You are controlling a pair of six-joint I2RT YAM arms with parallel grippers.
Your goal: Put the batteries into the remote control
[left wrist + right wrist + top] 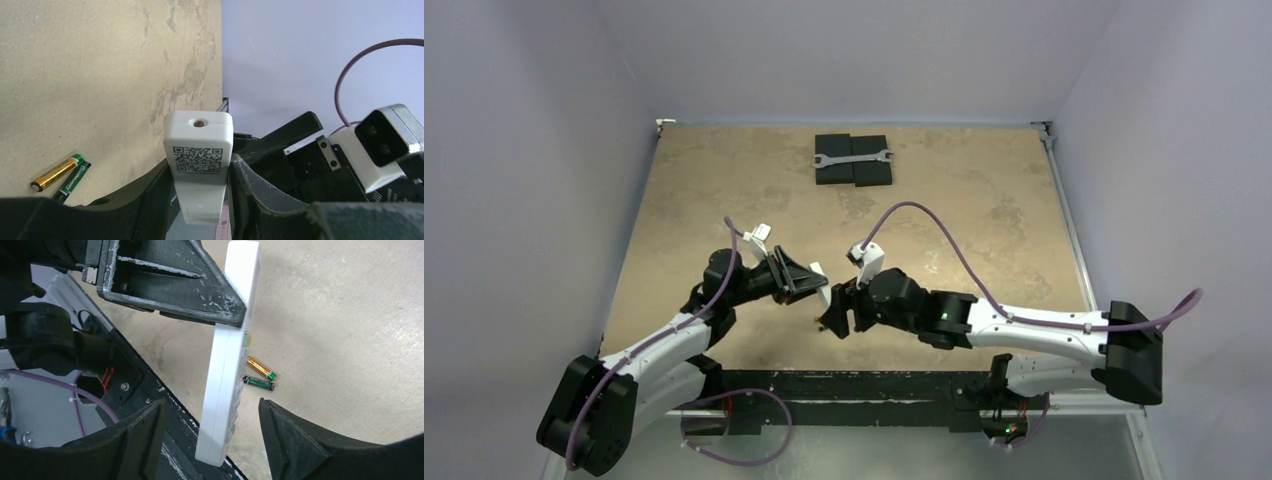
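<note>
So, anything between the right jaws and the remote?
No. Right wrist view: remote hangs inside the open right gripper, with a bare gap on each side.

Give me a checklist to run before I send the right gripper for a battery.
1. Hold: left gripper clamps the remote on both sides: ok.
2. Picker: right gripper is open, jaws straddling the remote's lower end: ok, but back out straight.
3. Targets: gold battery and green battery lie side by side on the table, unobstructed: ok.
4. Battery compartment open: cannot tell.
5. Clutter: wrench sits at the far side: ok.
</note>
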